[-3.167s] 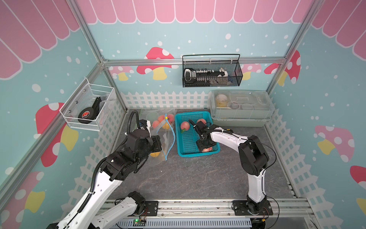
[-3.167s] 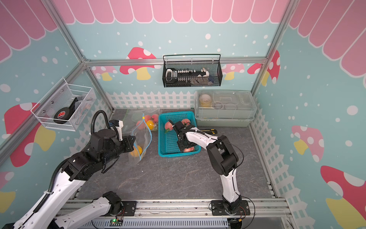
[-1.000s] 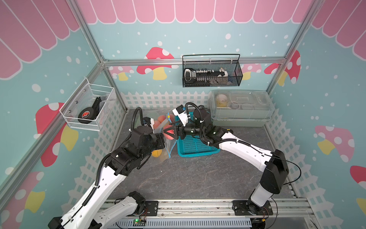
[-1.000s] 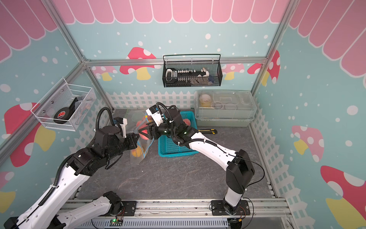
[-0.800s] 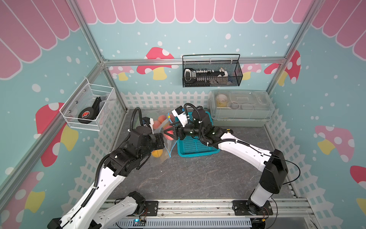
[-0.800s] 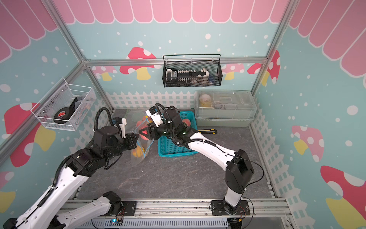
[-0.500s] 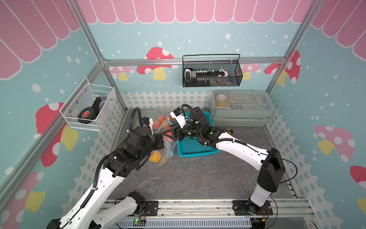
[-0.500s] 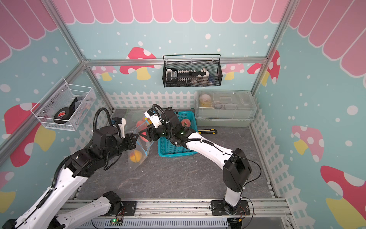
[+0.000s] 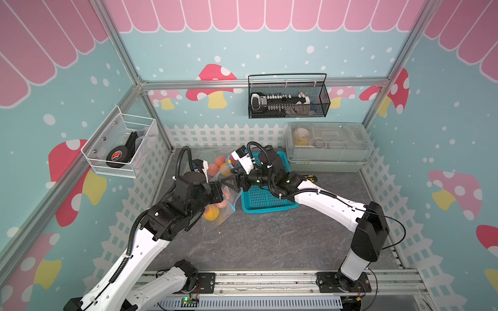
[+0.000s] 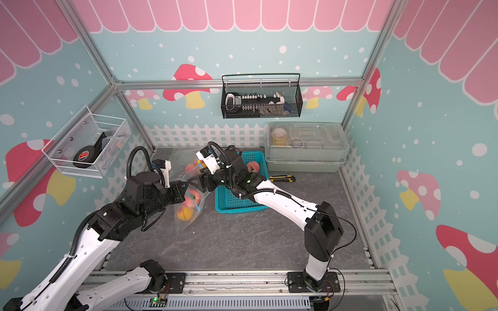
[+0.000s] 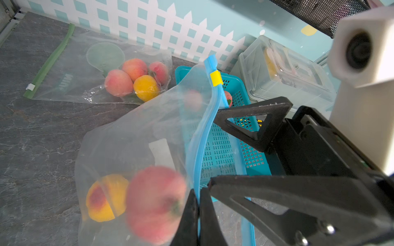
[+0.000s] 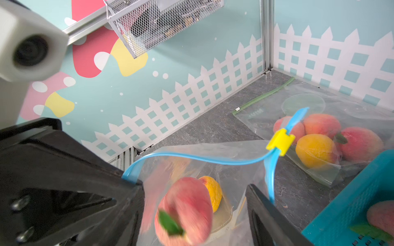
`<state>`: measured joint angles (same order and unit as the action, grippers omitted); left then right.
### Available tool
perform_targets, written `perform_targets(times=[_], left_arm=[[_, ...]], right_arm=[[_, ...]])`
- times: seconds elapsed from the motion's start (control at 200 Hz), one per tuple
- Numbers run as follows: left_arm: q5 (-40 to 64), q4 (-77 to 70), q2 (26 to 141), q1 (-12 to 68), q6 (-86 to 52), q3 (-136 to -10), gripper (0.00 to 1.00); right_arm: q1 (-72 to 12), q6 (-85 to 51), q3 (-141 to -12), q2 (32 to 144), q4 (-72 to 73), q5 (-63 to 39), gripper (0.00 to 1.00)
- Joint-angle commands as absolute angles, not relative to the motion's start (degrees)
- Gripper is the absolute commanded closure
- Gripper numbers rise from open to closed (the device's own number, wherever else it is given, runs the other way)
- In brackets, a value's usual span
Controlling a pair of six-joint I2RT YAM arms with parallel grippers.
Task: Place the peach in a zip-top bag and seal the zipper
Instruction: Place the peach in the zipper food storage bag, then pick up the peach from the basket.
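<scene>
1. Tabletop (image 9: 269, 242), grey stone: lies beneath both grippers, unchanged.
2. Teal basket (image 9: 269, 210): sits behind the right gripper's jaws, under its wrist, in the same spot as before.
3. Zip-top bag (image 11: 132, 144), clear with a blue zipper: hangs from the left gripper, its mouth open directly under the right gripper.
4. Second bag (image 11: 70, 70), green zipper: lies flat on the table beyond both grippers, fruit inside, unmoved.
5. Right gripper (image 12: 194, 200): jaws wide apart and empty over the bag mouth. A second ago they were closed on the peach.
6. Left gripper (image 11: 199, 198): pinched tight on the bag's blue zipper edge, as before.
7. Peach (image 11: 155, 204): now free inside the bag, just below the right jaws, motion-blurred, against a yellow-orange fruit (image 11: 102, 198).
8. Yellow slider (image 12: 280, 141): sits at the zipper end farthest from the left gripper.
</scene>
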<state>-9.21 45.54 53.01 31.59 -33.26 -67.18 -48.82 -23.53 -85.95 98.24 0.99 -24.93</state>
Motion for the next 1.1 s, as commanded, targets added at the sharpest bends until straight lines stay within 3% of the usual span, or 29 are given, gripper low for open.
perform_targets(times=[0.0, 0.14, 0.345, 0.47, 0.836, 1.096], left_arm=[[-9.75, 44.76, 52.47, 31.82, -33.93, -66.88, 1.0], [-9.98, 44.78, 51.99, 31.81, -33.68, -66.67, 1.0], [-10.02, 44.81, 51.4, 31.81, -33.4, -66.35, 1.0], [-10.01, 44.85, 51.33, 31.79, -33.4, -66.12, 1.0], [-9.88, 44.9, 51.15, 31.74, -33.57, -65.99, 1.0], [-9.95, 44.91, 50.89, 31.81, -33.79, -65.74, 1.0]], right_arm=[[-49.21, -23.01, -83.88, 94.73, 6.52, -24.68, 0.24], [-49.09, -22.11, -81.21, 91.98, 6.59, -15.49, 0.24], [-48.83, -20.5, -77.3, 88.84, 2.49, 9.03, 0.23], [-47.27, -21.23, -76.92, 89.51, -1.01, 17.19, 0.22], [-38.13, -25.19, -84.29, 101.6, -11.16, 3.0, 0.22], [-34.57, -28.95, -89.74, 112.93, -10.33, -5.98, 0.22]])
